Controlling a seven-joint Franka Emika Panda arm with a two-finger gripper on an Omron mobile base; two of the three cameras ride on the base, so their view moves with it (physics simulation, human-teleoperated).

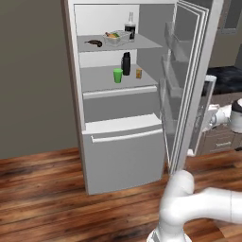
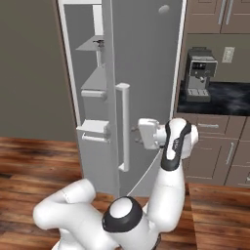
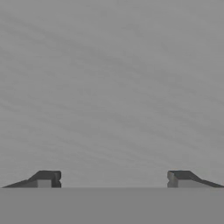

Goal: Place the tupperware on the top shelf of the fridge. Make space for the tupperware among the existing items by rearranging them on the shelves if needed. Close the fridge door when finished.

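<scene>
On the top shelf (image 1: 142,45) — one tupperware (image 1: 116,38), perhaps two others — claw (image 3: 113,179) wide open, empty.

coffee machine (image 2: 199,73): on dark counter (image 2: 229,100) | brown cabinets (image 2: 215,146): under coffee machine | wood floor (image 1: 42,198): well below | wall outlet (image 2: 227,54): right of coffee machine

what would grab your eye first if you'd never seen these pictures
The fridge door stands wide open, with the end effector spread against its outer face beside the silver handle. On the top shelf the tupperware sits between a dark banana and a bottle.
</scene>
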